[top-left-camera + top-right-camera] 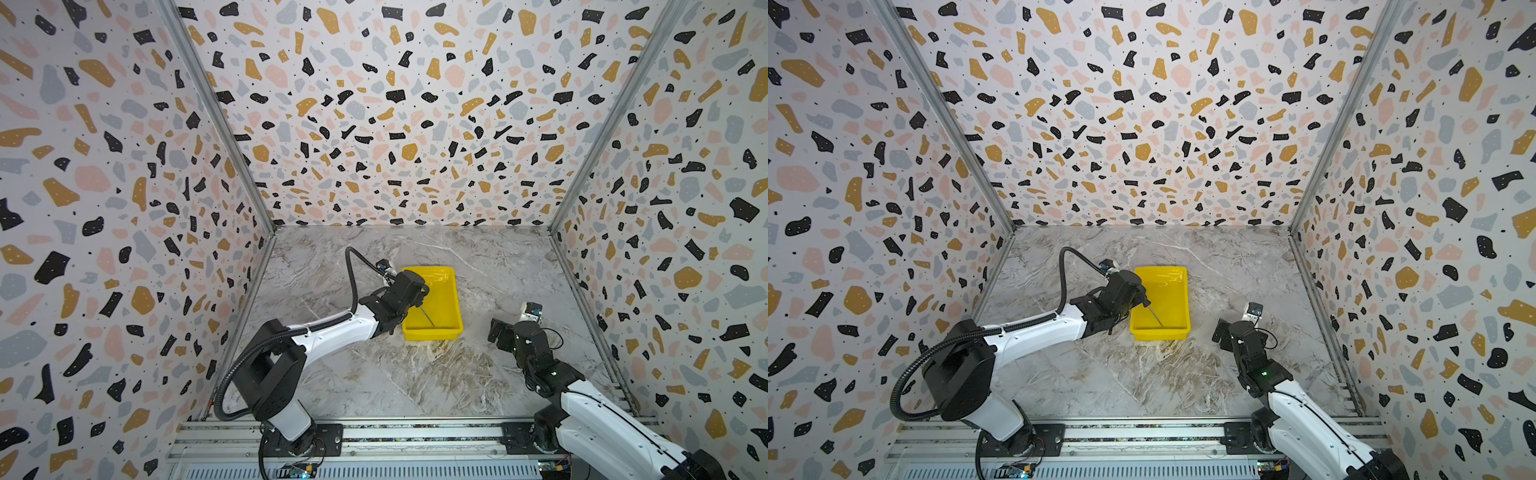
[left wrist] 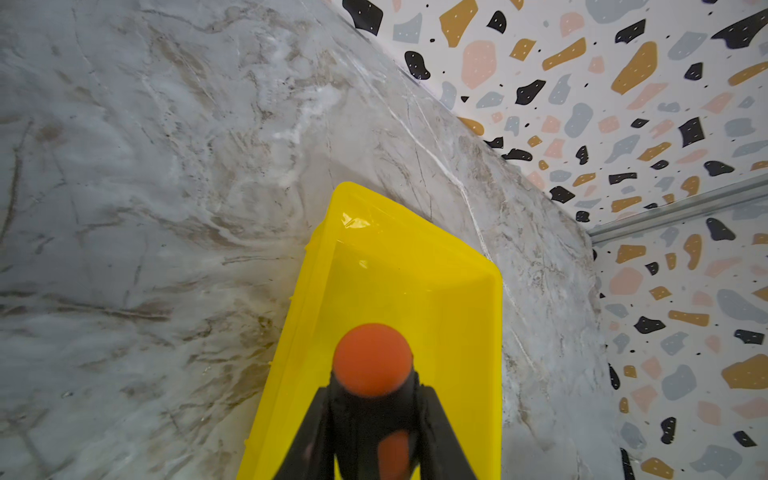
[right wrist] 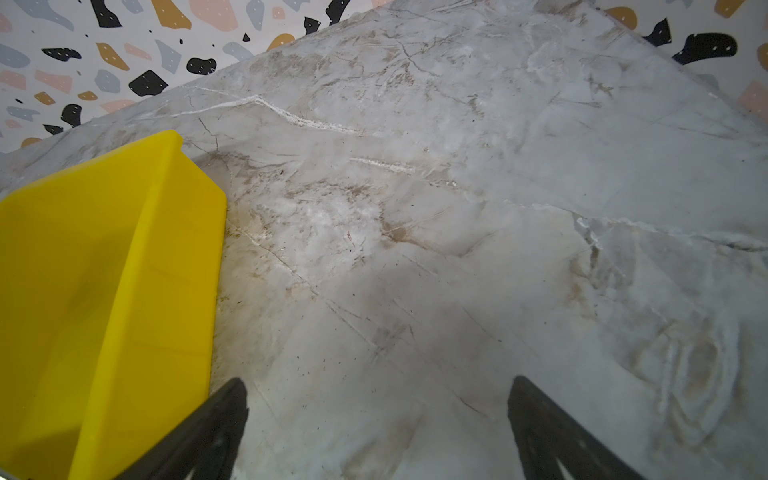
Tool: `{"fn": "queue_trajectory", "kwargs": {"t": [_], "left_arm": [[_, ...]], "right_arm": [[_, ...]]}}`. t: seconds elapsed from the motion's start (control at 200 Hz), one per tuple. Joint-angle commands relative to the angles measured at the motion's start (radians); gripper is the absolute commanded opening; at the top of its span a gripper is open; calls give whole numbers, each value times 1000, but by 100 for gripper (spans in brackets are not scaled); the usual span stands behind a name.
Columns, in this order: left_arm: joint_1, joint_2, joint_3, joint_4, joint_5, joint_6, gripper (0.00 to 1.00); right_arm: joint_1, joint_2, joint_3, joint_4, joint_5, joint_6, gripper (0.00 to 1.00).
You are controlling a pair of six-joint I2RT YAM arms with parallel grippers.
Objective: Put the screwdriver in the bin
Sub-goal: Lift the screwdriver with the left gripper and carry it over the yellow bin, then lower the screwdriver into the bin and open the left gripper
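- Nearest edge: one metal rail (image 1: 374, 434) runs along the front and carries two arm bases. Arms counted: two, the left arm (image 1: 332, 332) and the right arm (image 1: 590, 411).
- Grippers counted: two.
- Right gripper (image 3: 378, 390): its jaws stand wide apart with nothing between them. It hangs over bare counter (image 1: 415, 374), just beside the bin's right wall and clear of it. In both top views it sits to the right of the bin's near end (image 1: 500, 331) (image 1: 1221, 332).
- Bins counted: one. The bin (image 1: 432, 332) is yellow, rectangular and shallow, and stands flat on the counter near the middle, long side running away from the rail. It is also seen at (image 1: 1160, 332), (image 2: 415, 232) and (image 3: 166, 249).
- Screwdrivers counted: one. The screwdriver (image 2: 372, 359) is off the counter, gripped by its orange-and-black handle.
- Left gripper (image 2: 374, 390): clamped on the screwdriver's handle, positioned over the bin's left wall.
- In both top views the thin shaft (image 1: 427, 316) (image 1: 1155, 316) slants down from the left gripper into the bin's near half. The tip ends close to the near wall; contact with the bin floor cannot be confirmed.
- The bin's far half holds nothing.
- Farthest: three terrazzo-patterned walls (image 1: 395, 124) enclose the counter at left, right and back.
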State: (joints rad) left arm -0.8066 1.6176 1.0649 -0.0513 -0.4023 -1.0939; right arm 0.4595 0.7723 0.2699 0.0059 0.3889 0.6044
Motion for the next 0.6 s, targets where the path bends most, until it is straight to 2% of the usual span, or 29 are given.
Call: {"fn": "queue_trajectory", "kwargs": {"t": [0.0, 0.596], "left_arm": [[-10, 0, 14, 39, -33, 30, 0], [-65, 151, 76, 42, -7, 8, 0]], "right_arm": [[5, 4, 8, 10, 4, -3, 99], [7, 12, 9, 10, 4, -5, 99]]}}
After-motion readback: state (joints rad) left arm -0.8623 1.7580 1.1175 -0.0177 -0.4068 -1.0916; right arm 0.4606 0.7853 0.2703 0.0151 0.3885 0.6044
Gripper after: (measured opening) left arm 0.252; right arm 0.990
